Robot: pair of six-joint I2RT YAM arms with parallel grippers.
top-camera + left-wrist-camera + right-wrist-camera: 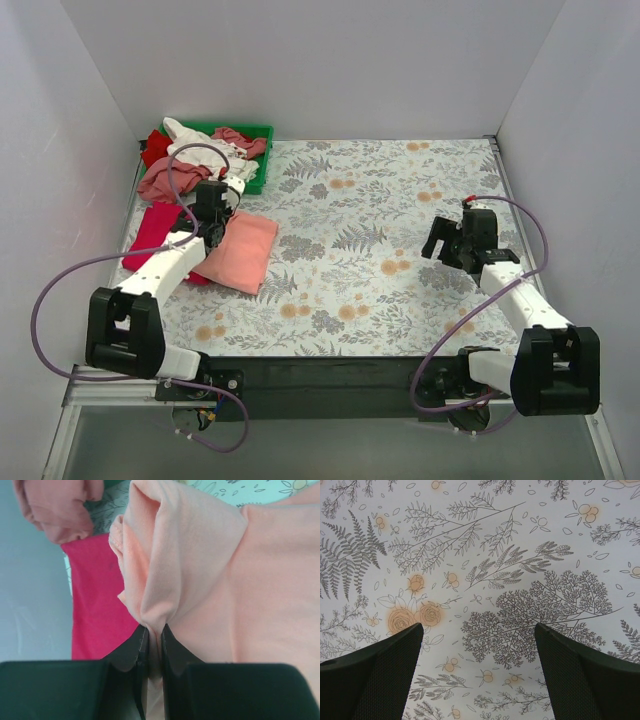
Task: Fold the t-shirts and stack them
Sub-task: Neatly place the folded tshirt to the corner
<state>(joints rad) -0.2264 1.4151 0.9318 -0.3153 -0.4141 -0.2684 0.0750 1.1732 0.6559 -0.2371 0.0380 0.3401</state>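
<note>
**Q:** Which step is being carried out?

**A:** The left pincer (154, 630) is pinching a raised ridge of the salmon-pink tee (240, 252), with its jaws nearly closed on the cloth. Judging by this, the folded tee is being dragged onto the magenta-red one, to stack it. The tee is lying on the left part of the counter (400, 190), overlapping the magenta-red tee (150, 235).

**Q:** And the right pincer (477, 626)?

**A:** It is hovering wide open over bare floral counter, gripping nothing.

**Q:** What is the next move calling for?

**A:** Probably for drawing the whole tee further left over the magenta-red one and letting it go there.

**Q:** Where is room lying?

**A:** The left wall (60, 150) and the green tray (258, 131), heaped with unfolded tees (190, 165), are crowding the far-left corner. Open counter is stretching toward centre and right.
</note>
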